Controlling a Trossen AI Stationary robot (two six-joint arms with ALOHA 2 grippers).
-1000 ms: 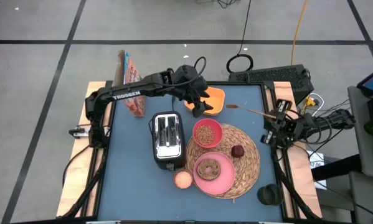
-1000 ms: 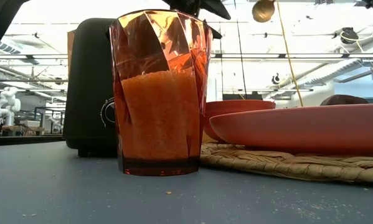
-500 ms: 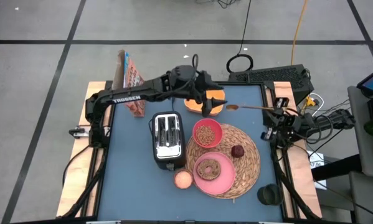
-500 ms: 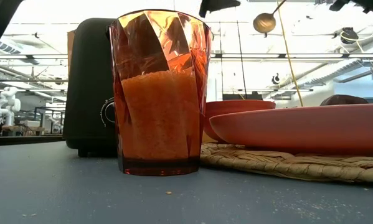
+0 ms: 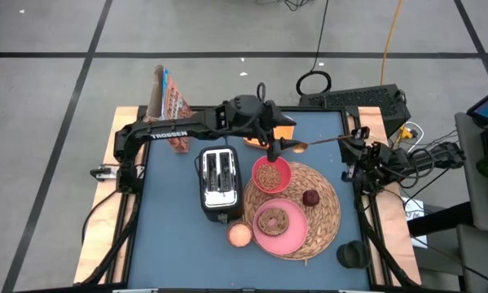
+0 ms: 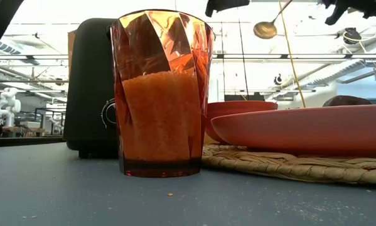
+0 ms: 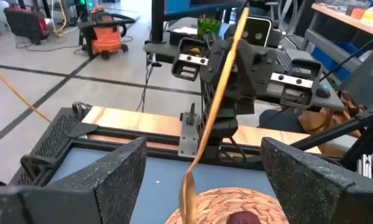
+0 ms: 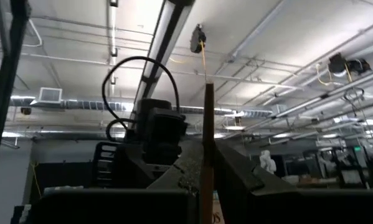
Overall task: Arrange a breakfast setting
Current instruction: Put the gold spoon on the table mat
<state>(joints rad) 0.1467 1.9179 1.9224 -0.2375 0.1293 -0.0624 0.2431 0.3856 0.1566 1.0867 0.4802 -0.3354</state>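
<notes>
High view shows me the whole layout, so I go from the biggest piece down. The woven placemat (image 5: 321, 213) lies flat at lower right of centre on the blue surface (image 5: 170, 236); I judge it light, floppy and rough, best taken by pinching its free rim. On its lower part sits the pink plate (image 5: 288, 234), stiff, smooth and probably breakable, so I would grip it at the lip only. The brown bread ring (image 5: 272, 220) rests on that plate; it looks light and crumbly, and squeezing across the outer edge gently seems safest. The pink bowl (image 5: 271, 174) stands at the mat's upper left edge with brown bits inside, so it must stay level; take it by the rim. The dark-red fruit (image 5: 310, 198) lies on the mat right of the bowl, small, round and likely to roll or bruise.

My left gripper (image 5: 274, 143) is held well above the bowl with its jaws wide and nothing between them. My right gripper (image 5: 359, 151) sits at centre right, jaws clamped on a thin wooden spoon (image 5: 325, 143), whose bowl end reaches toward the left gripper. The spoon is slender and light; it could pivot in a narrow pinch, so a handover wants a grip near the middle of the handle.
</notes>
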